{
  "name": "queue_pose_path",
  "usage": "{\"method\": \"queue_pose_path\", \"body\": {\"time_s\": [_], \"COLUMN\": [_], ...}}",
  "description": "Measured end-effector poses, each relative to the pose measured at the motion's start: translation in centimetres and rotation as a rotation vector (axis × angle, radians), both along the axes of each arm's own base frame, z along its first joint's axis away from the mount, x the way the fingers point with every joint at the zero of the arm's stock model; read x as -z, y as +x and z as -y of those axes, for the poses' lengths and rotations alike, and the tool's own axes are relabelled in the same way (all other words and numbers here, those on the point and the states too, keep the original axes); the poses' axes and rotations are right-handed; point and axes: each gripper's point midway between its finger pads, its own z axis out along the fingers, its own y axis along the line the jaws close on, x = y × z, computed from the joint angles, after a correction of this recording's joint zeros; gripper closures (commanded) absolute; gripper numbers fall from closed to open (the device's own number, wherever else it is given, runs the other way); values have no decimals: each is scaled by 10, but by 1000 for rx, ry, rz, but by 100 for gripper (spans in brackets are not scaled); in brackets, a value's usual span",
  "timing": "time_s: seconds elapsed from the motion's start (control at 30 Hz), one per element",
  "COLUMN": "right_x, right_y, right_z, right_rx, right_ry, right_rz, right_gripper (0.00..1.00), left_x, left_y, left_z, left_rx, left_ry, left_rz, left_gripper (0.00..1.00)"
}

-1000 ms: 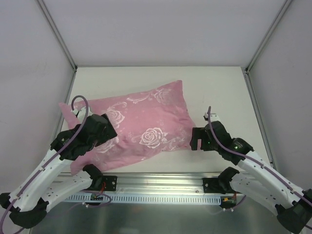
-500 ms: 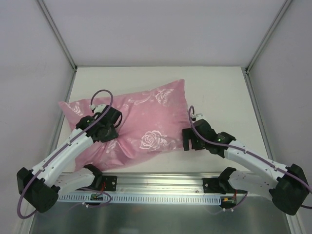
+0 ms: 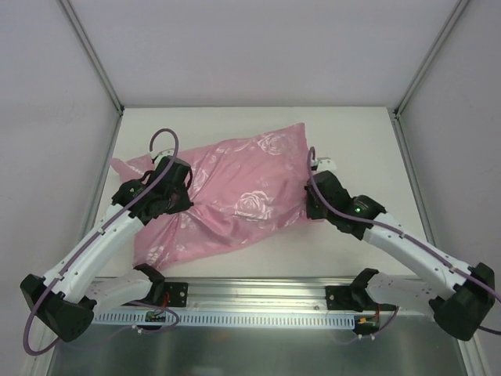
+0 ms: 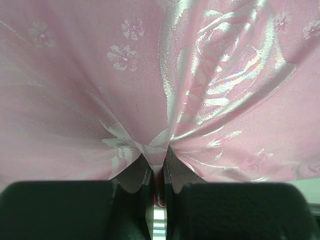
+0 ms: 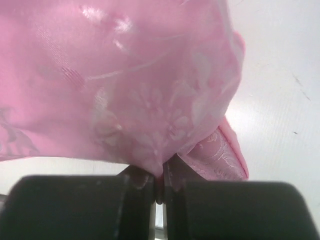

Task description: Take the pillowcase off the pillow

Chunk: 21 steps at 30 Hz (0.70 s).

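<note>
The pink rose-print satin pillowcase [image 3: 243, 200] had shifted rearward, its length stretched between left gripper [image 4: 156, 161] and right gripper [image 5: 159, 171], both clenched on it.

The top view looks down from above the near edge of the table [image 3: 352, 133] toward its far edge, well back. Each wrist view sits very close against the pillowcase [image 3: 235, 188], one nearer the left edge and one nearer the right. That cloth is shared by all three.

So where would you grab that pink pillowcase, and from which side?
Pinch slack cloth, not the stuffed bulk. The pillowcase wrinkles loosely, so a raised fold on top suits the left gripper from above, and the flat right edge suits the right gripper from the side. Both grip there.
</note>
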Motion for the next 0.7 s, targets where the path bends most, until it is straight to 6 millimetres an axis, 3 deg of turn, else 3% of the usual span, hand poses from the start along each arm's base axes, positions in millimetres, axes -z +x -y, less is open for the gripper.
{"method": "queue_pose_path", "body": {"time_s": [0.1,0.2,0.3,0.5,0.53,0.57,0.6,0.67,0.7], "right_x": [-27,-52,-61,-49,-46,-44,-42,-37,-35], "right_y": [-16,-36,-53,-63,-64,-65,-67,-69,-70], "right_z": [19,47,78,120,124,128,132,138,139], "right_rx": [35,99,191,352,368,386,402,429,440], "right_ry": [64,145,165,11,-9,-28,-38,-50,-49], "right_rz": [61,143,175,136,128,121,114,105,102], "right_gripper": [99,99,99,99,99,99,99,99,99], "left_x": [-7,-13,-17,-21,-21,-21,-21,-27,-32], "left_y": [-2,6,22,47,50,51,50,47,46], "left_z": [1,15,48,134,146,154,157,156,155], "left_rx": [21,47,116,311,333,348,367,391,393], "left_ry": [-6,-23,-34,0,-5,-12,-9,-12,-25], "left_rz": [10,-19,-37,-40,-32,-22,-16,-3,15], "left_gripper": [100,100,100,100,95,61,34,2,1]}}
